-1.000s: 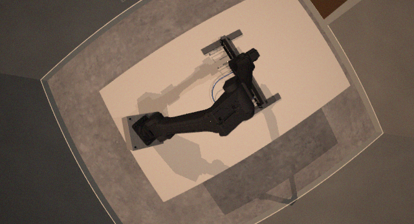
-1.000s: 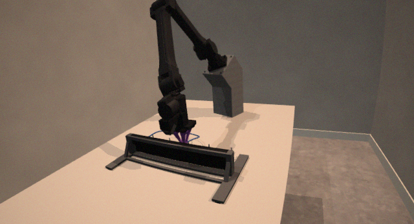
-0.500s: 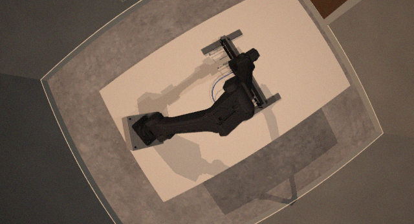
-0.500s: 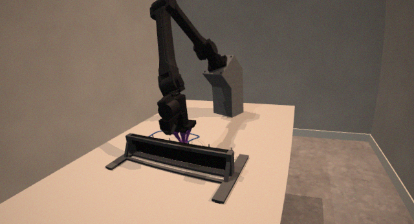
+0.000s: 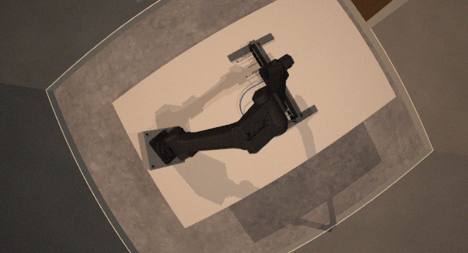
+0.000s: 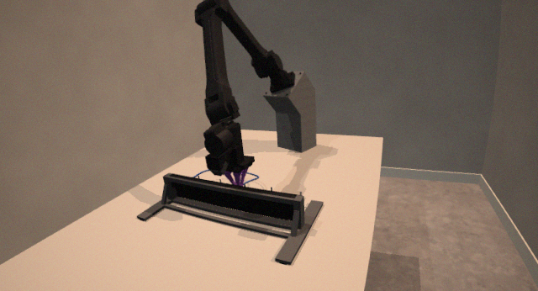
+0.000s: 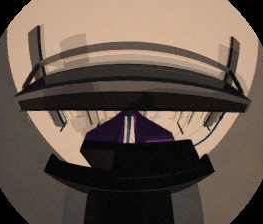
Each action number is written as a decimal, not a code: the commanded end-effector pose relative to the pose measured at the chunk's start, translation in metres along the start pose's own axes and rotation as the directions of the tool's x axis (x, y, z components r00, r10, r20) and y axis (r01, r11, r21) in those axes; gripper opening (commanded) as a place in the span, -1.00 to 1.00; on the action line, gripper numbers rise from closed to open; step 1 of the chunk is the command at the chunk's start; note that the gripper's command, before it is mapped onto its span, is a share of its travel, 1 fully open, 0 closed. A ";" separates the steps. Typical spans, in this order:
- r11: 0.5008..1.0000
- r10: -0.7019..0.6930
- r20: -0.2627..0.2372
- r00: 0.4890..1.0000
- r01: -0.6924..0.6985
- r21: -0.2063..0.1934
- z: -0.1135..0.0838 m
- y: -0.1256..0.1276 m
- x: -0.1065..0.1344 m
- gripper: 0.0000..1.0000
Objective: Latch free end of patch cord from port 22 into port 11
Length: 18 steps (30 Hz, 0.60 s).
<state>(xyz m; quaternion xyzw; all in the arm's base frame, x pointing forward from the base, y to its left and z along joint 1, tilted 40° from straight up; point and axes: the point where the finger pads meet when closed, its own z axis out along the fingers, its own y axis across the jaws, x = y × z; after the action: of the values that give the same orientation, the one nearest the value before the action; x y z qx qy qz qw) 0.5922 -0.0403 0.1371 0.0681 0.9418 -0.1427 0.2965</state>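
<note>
The rack [image 5: 259,56] [image 6: 269,193] [image 7: 72,101] stands upright on its two feet. Its back shows in the exterior view; the ports and number plates cannot be read. My gripper [image 6: 238,184] [image 7: 129,113] has its purple fingers pointing down at the panel's front side, near the middle of the rack's length, with the tips hidden by the top bar in the wrist view. The fingers are nearly together, with the blue patch cord [image 5: 240,101] [image 6: 257,177] [image 7: 209,139] running between them. The held plug and its seating are hidden. The cord loops out on the robot's side and returns toward the rack's right part in the wrist view.
Thin pale cords or guides [image 5: 246,63] stick out from the panel's front beside the gripper. The rack's long feet [image 5: 270,38] [image 6: 294,246] reach out at both ends. The table edge [image 6: 368,257] runs beyond one foot. The arm's grey pedestal [image 6: 308,119] stands at the far end.
</note>
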 end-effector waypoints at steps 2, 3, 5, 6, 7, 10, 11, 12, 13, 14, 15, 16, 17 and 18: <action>0.998 0.059 0.160 0.985 -0.058 -0.013 -0.031 -0.005 -0.076 -1.00; 0.998 0.060 0.162 0.985 -0.058 -0.014 -0.032 -0.006 -0.077 -1.00; 0.998 0.061 0.165 0.984 -0.059 -0.014 -0.034 -0.006 -0.078 -1.00; 0.998 0.061 0.167 0.984 -0.060 -0.015 -0.035 -0.006 -0.078 -1.00; 0.998 0.062 0.168 0.984 -0.060 -0.015 -0.036 -0.006 -0.078 -1.00; 0.998 0.062 0.170 0.984 -0.060 -0.015 -0.037 -0.007 -0.079 -1.00; 0.998 0.062 0.171 0.983 -0.061 -0.015 -0.037 -0.007 -0.079 -1.00; 0.998 0.063 0.172 0.983 -0.061 -0.016 -0.038 -0.007 -0.079 -1.00; 0.998 0.063 0.173 0.983 -0.061 -0.016 -0.038 -0.007 -0.080 -1.00; 0.998 0.063 0.174 0.983 -0.061 -0.016 -0.039 -0.007 -0.080 -1.00; 0.998 0.063 0.174 0.983 -0.061 -0.016 -0.039 -0.007 -0.080 -1.00; 0.998 0.063 0.175 0.983 -0.062 -0.016 -0.039 -0.007 -0.080 -1.00; 0.998 0.064 0.175 0.982 -0.062 -0.016 -0.040 -0.007 -0.080 -1.00; 0.998 0.064 0.176 0.982 -0.062 -0.016 -0.040 -0.007 -0.080 -1.00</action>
<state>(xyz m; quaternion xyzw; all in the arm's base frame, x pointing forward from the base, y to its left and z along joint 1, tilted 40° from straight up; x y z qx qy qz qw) 0.5923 -0.0403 0.1370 0.0681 0.9418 -0.1427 0.2965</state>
